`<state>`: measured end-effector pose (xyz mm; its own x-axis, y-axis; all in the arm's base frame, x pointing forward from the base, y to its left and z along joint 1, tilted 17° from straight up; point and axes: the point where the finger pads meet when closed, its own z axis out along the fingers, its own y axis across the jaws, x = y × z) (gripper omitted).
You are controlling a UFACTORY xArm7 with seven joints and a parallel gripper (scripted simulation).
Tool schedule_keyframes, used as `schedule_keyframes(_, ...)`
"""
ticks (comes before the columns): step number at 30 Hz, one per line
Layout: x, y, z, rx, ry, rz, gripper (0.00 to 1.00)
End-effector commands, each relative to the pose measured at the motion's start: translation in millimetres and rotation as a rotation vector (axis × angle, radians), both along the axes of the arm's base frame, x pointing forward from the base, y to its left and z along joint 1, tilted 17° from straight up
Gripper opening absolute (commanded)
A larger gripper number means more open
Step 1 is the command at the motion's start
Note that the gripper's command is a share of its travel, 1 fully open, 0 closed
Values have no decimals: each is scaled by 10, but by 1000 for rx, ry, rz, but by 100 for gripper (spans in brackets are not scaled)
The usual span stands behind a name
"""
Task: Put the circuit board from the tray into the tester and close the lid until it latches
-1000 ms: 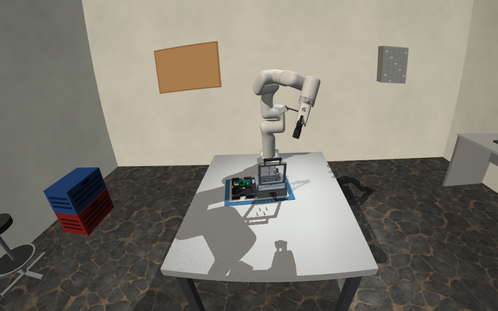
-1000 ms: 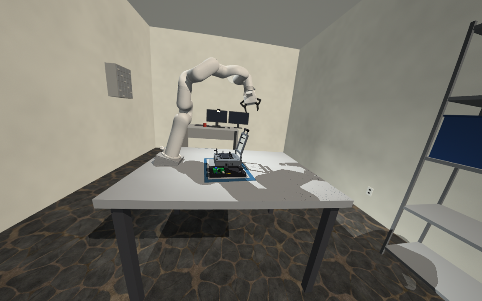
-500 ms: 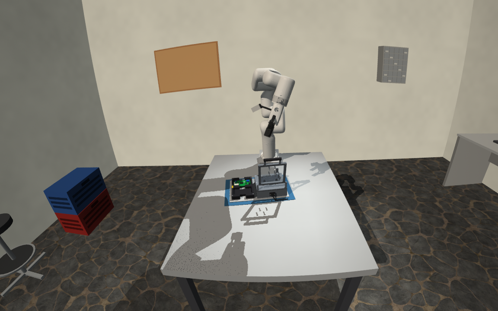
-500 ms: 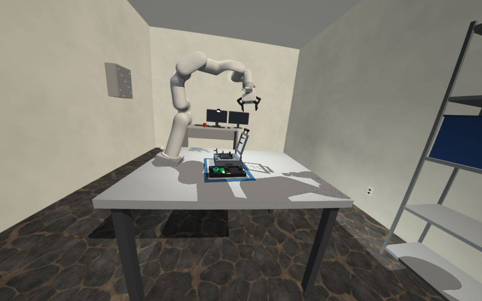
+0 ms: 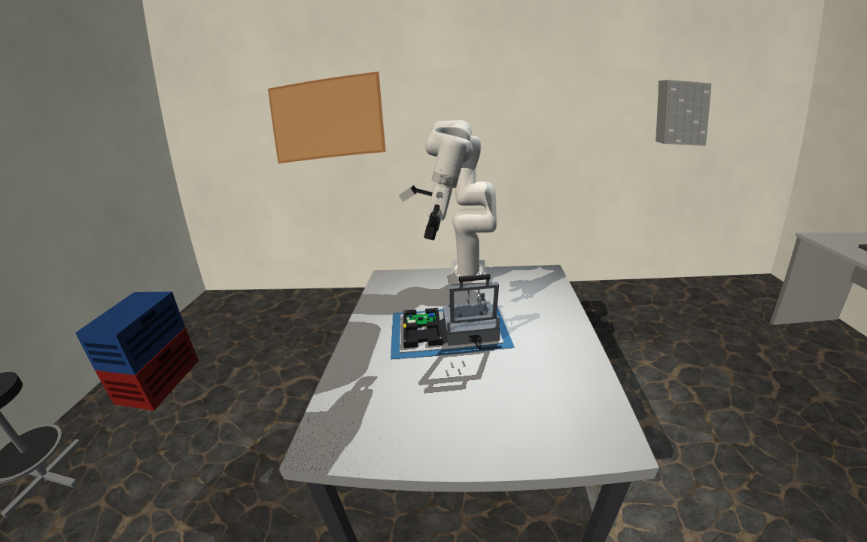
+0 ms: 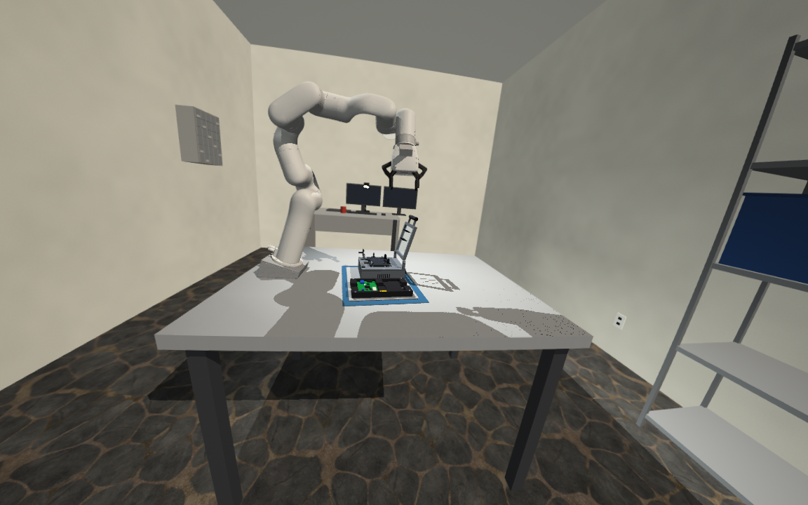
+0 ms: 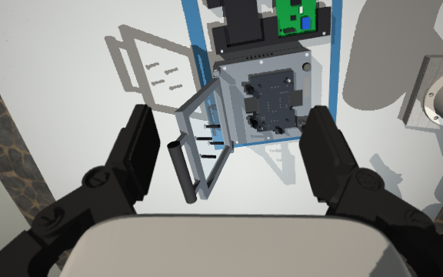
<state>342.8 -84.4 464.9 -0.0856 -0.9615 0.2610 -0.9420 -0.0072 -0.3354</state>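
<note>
The green circuit board (image 7: pixel 296 17) lies in one pocket of the black tray (image 7: pixel 268 27); it also shows in the top view (image 5: pixel 421 317) and the exterior view (image 6: pixel 366 287). The grey tester (image 7: pixel 271 100) stands next to the tray, with its dark pin plate bare. Its lid (image 7: pixel 202 135) stands open and upright, its black handle (image 7: pixel 181 171) at the top. My gripper (image 7: pixel 230 124) is open and empty, high above the tester and lid; it also shows in the top view (image 5: pixel 431 227) and the exterior view (image 6: pixel 403 180).
Tray and tester sit on a blue mat (image 5: pixel 450 333) on the white table. The other tray pocket (image 7: pixel 242 23) is empty. The arm's base (image 7: pixel 437 96) stands beside the tester. A crate stack, stool, desk and shelf stand away from the table.
</note>
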Motion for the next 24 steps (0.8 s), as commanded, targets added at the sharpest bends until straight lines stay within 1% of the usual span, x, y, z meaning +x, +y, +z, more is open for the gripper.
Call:
schedule_keyframes(1, -211, -294, -171, 35, 20, 45, 100)
schedule_keyframes(9, -602, -666, -668, 136, 59, 158, 100)
schedule_keyframes(11, -602, -666, -668, 136, 59, 158, 100)
schedule_keyframes(13, -744, -744, -894, 184, 64, 217, 100)
schedule_keyframes(15, -816, -768, -1023, 212, 65, 252, 100)
schedule_keyframes(17, -840, -774, -1068, 222, 64, 265, 100)
schedule_keyframes(24, -842, -774, -1071, 223, 64, 266, 100)
